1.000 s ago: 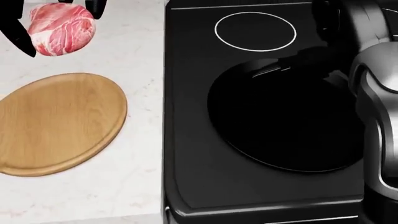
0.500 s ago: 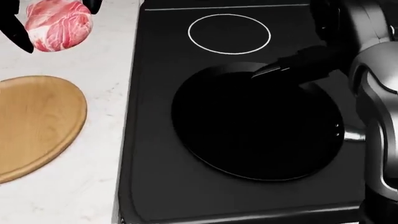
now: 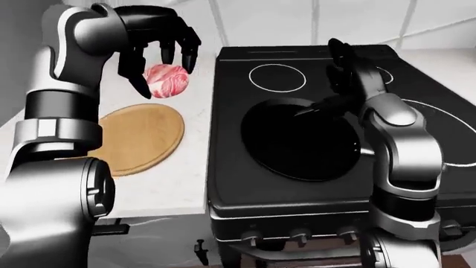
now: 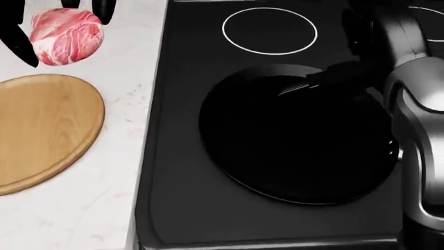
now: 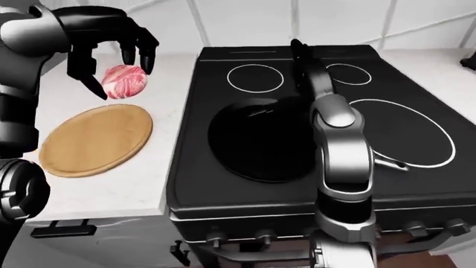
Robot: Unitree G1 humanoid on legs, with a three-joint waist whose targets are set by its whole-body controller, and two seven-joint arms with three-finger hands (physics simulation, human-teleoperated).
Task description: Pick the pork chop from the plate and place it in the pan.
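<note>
The pork chop [image 3: 167, 81], a round pink marbled piece, hangs in the air above the white counter, past the upper edge of the wooden plate [image 3: 138, 135]. My left hand [image 3: 164, 73] is shut on it, black fingers curled over the top and the thumb down its left side. The black pan [image 4: 298, 146] lies on the stove to the right of the plate, with nothing in it. Over the pan's upper right rim my right hand [image 3: 332, 84] stands open, fingers stretched upward, holding nothing.
The black stove [image 5: 405, 178] has white burner rings [image 4: 269, 30] above and to the right of the pan. The pan's handle [image 5: 390, 163] sticks out to the right. White counter [image 4: 90, 208] surrounds the plate, and a tiled wall [image 5: 245, 22] rises behind.
The head camera has swayed: the picture slid left, then a little back right and up. The chop stays held in my left hand at the top left. The right hand still hovers over the pan's rim.
</note>
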